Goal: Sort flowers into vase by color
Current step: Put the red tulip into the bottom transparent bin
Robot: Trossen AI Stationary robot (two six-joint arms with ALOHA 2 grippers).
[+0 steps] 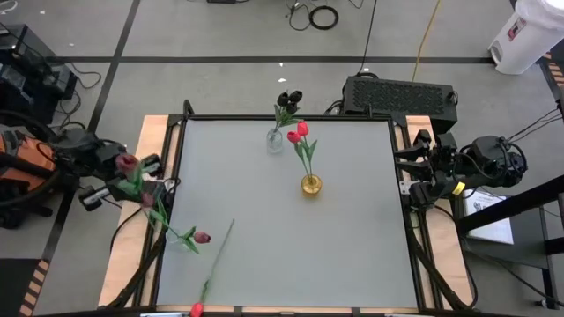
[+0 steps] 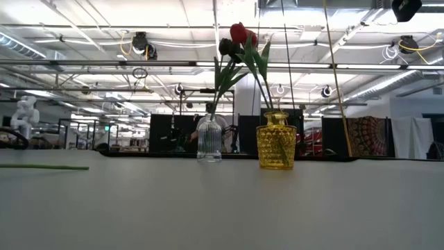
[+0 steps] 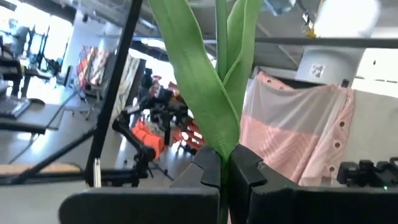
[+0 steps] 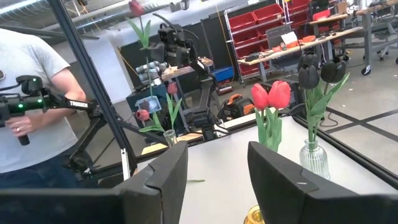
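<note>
Nearest the low camera: bare grey table point(image 1: 291, 238), one loose flower point(image 1: 211, 269) lying flat near the front-left edge, red head at the edge, stem point(image 2: 43, 167) seen low on the left in the low view.

Two pink-headed tulips stand in a clear vase at the table's left edge, just behind the loose one.

Left gripper point(image 3: 225, 171) sits off the left edge of the table, fingers pinched shut on a green stem with broad leaves point(image 3: 205, 81); that maroon-headed flower point(image 1: 129, 163) stands up out of it.

Mid-table: yellow vase point(image 2: 276, 142) with two red tulips point(image 4: 270, 95), upright. Just behind and to its left, clear ribbed vase point(image 2: 209, 137) with two dark tulips point(image 4: 320, 70). Vases near each other, not touching.

Right gripper point(image 4: 214, 165) parked off the right edge of the table, fingers part open, nothing between them.

Person in a grey shirt point(image 4: 28, 87) stands beyond the table, holding a dark handheld device point(image 4: 25, 102).
</note>
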